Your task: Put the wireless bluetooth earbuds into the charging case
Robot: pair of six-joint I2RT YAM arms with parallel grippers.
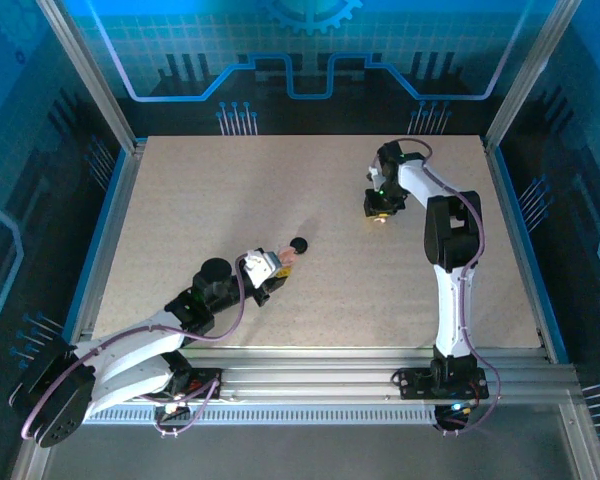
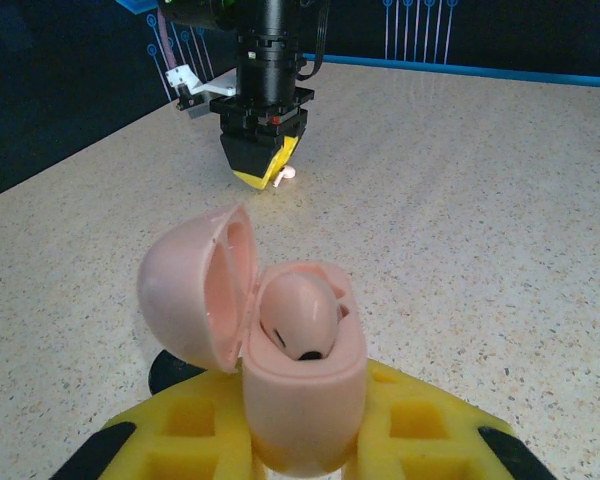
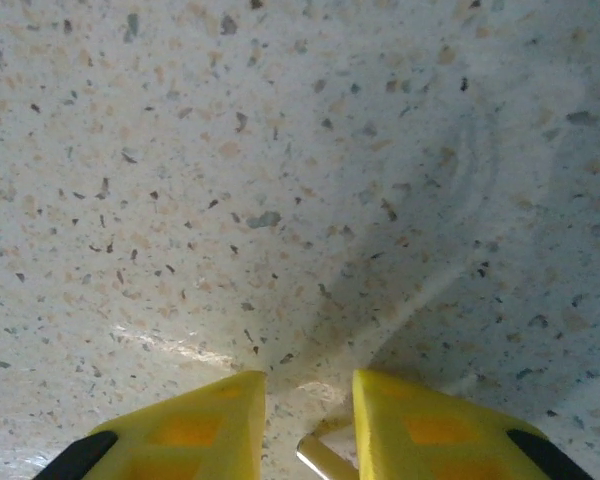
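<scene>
The pink case [image 2: 305, 405] stands clamped between the yellow fingers [image 2: 195, 428] of the left gripper [image 2: 308, 445], lid [image 2: 185, 295] swung aside, mouth up, with one earbud [image 2: 298, 318] seated inside. The second earbud [image 3: 318, 458] lies at the tips of the right gripper [image 3: 308, 420], between narrow fingers, its pale stem slanting across the gap; whether it is pinched I cannot tell. That arm is nearer it, and the case sits well apart from those fingers. Count: one case, two earbuds, one black puck [image 1: 298, 244] just beside the left fingers.
</scene>
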